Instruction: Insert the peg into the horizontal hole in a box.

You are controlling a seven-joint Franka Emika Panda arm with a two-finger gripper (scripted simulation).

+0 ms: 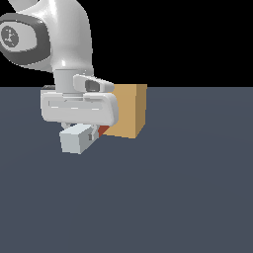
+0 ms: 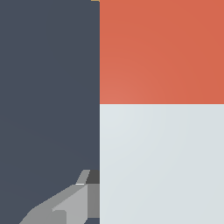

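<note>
The peg lies level under my hand, its white-grey end toward the exterior view's left and its red-orange end pointing at the box. The red end is close to the tan box's lower near corner; I cannot tell whether they touch. My gripper is shut on the peg near its middle. In the wrist view the peg fills most of the picture, red part above white part, with one grey finger against its side. The horizontal hole is hidden in both views.
The dark grey floor spreads all around the box and peg. My arm's large white links stand above the hand at the exterior view's left. Nothing else shows.
</note>
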